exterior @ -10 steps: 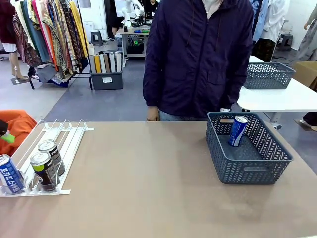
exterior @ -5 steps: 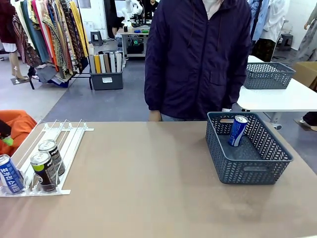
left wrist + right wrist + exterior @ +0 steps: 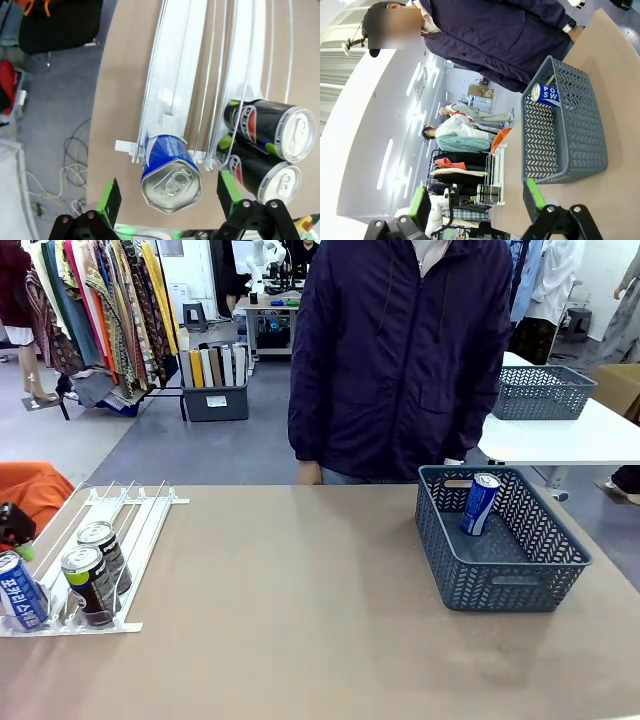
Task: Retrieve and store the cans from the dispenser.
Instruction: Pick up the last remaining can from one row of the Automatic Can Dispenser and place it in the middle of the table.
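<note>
- blue can (image 3: 20, 592) at the front of the dispenser (image 3: 135, 498), by the desk's (image 3: 300, 620) left edge: white Korean lettering down its side, looks like 포카리스웨트
- second blue can (image 3: 551, 95) in the grey basket (image 3: 540, 145): white "PO" over "SW", the rest is hidden behind the basket wall
- black cans (image 3: 265, 127): there's label print, but it's too blurry to read

On the tabletop (image 3: 300, 630) we place the dispenser (image 3: 125, 502) at the left and the basket (image 3: 500, 585) at the right, well apart, with a person (image 3: 400, 350) behind the far edge. At the dispenser's near end we find the outer can (image 3: 20, 590) in the leftmost lane and, to its right, the front can (image 3: 88, 585) with the rear can (image 3: 103, 545) just behind it. The fourth can (image 3: 480, 503) leans inside the basket, toward its far side.
</note>
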You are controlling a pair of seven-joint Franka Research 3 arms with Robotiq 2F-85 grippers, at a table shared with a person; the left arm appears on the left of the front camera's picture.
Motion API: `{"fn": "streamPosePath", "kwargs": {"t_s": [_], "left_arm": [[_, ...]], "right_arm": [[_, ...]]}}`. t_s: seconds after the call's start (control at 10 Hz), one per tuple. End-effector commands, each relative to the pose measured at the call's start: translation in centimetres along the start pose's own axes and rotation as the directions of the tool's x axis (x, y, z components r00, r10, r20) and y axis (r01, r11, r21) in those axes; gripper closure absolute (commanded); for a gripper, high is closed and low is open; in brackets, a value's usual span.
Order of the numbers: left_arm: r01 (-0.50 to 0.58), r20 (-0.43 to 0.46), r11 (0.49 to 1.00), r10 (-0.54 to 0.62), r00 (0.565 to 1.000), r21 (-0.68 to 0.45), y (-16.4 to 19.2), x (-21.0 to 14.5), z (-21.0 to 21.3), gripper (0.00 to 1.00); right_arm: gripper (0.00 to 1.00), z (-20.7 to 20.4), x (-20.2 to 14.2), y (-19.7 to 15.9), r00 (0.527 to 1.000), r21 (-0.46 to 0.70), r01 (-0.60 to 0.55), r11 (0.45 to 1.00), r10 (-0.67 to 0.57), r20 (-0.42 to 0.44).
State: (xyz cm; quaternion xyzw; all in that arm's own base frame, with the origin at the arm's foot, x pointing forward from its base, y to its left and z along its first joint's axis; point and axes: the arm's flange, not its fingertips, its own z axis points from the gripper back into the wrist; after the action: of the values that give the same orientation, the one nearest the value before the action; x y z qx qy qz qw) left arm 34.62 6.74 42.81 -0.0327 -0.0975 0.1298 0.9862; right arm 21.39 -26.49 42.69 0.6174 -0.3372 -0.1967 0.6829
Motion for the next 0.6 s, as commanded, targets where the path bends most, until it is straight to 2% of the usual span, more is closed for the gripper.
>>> {"fn": "streamPosePath", "kwargs": {"t_s": [0.0, 0.3, 0.5], "left_arm": [[-0.016, -0.046, 0.999, 0.018, 0.999, 0.042, 0.43, -2.90, -2.51, 0.00], [-0.004, -0.091, 0.997, 0.011, 0.996, 0.081, 0.30, -2.52, -3.48, 0.00], [-0.008, -0.088, 0.996, 0.015, 0.996, 0.084, 0.23, -2.36, -3.33, 0.00]], "right_arm": [[0.00, -0.01, 0.28, 0.46, 1.000, 0.005, 0.006, 1.000, -0.006, 0.004], [0.00, -0.01, 0.28, 0.46, 1.000, 0.005, 0.006, 1.000, -0.006, 0.004], [0.00, -0.01, 0.28, 0.46, 1.000, 0.005, 0.006, 1.000, -0.006, 0.004]]}}
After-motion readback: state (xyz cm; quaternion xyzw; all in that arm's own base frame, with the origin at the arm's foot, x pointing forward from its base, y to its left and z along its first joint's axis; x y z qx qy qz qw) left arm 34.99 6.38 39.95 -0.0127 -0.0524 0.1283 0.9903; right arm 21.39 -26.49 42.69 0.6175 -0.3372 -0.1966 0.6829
